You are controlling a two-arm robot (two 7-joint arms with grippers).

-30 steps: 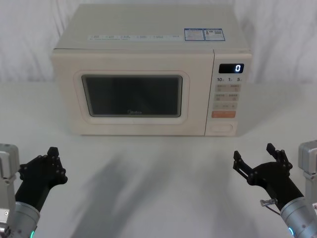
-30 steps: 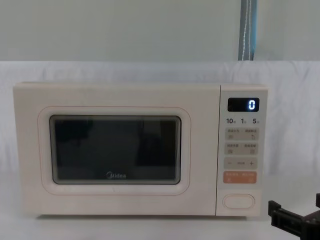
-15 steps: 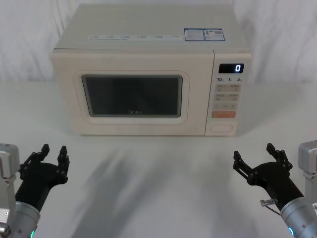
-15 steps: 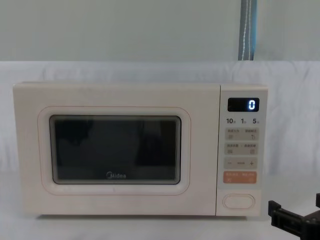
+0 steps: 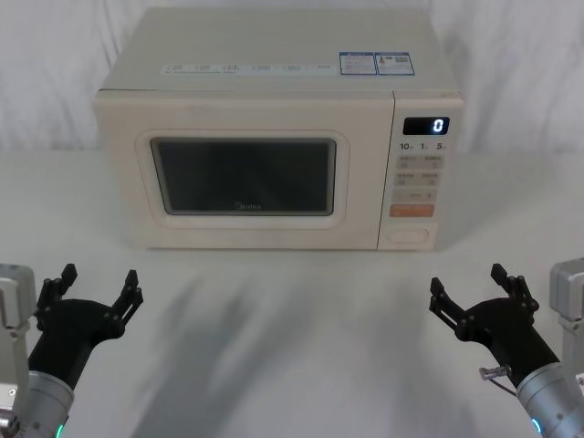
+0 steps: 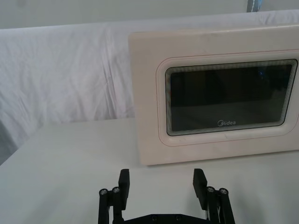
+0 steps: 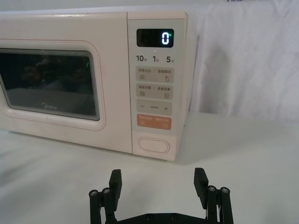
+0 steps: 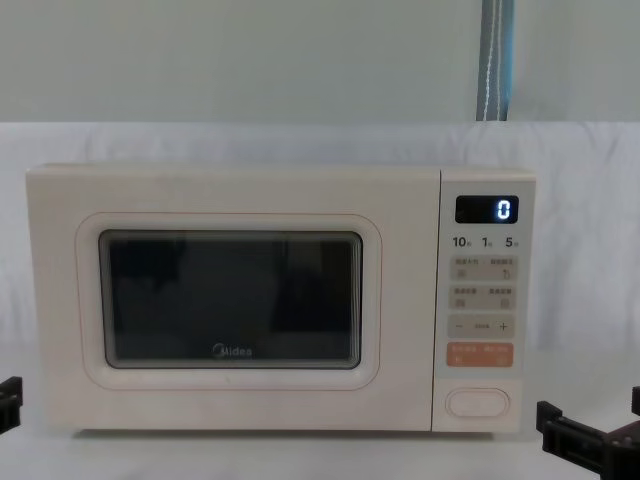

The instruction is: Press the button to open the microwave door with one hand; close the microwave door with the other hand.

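Head view shows the button (image 5: 408, 235) unpressed at the microwave (image 5: 274, 128) front's lower right corner, door (image 5: 246, 173) shut, so the empty, wide-open right gripper (image 5: 467, 297) should reach forward first; left gripper (image 5: 96, 290) likewise.

We see a white table (image 5: 301, 310) spread out ahead of where the hands wait, its surface smooth and bare, lit softly enough to carry faint grey shadows in the stretch between the hands. Beyond the hands, at the table's far edge, a white cloth (image 6: 70, 74) hangs as a backdrop, creased with gentle folds and wrinkles. Higher than the cloth, we see a plain pale grey-green wall (image 8: 250, 60), evenly lit and unmarked. Up and off toward the right-hand side, a narrow blue and grey vertical strip (image 8: 494, 60) runs down the wall and ends behind the cloth's top edge; what it is, we cannot tell.
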